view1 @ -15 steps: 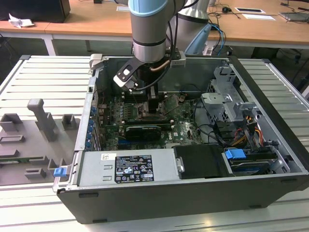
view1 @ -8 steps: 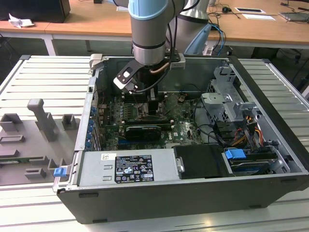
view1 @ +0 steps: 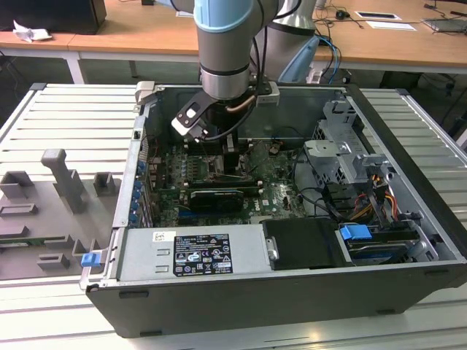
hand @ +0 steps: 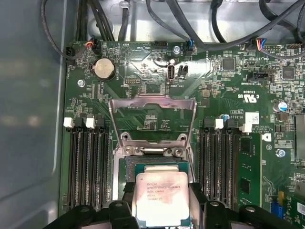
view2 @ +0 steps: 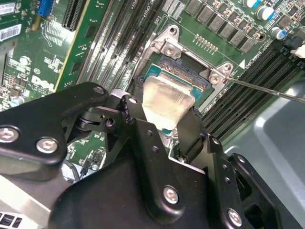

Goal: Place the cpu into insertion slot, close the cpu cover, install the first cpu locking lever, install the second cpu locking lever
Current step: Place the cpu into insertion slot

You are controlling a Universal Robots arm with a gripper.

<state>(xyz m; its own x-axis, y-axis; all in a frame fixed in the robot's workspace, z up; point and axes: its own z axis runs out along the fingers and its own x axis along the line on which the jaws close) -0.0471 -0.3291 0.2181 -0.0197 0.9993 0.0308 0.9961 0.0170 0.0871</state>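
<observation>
1. The hand (hand: 162,207) is clamped on two opposite edges of the cpu (hand: 162,188).
2. The insertion slot (view2: 183,70) lies directly beneath the cpu, edges roughly parallel; whether they touch is unclear.
3. The cpu cover (hand: 152,98) stands swung open beyond the slot.

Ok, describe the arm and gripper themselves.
The arm is a grey metal tube with pale blue joint caps and a black band. A white-and-black box and looping black cables sit at its wrist. The gripper is matte black, with angular links studded with silver screws.
</observation>
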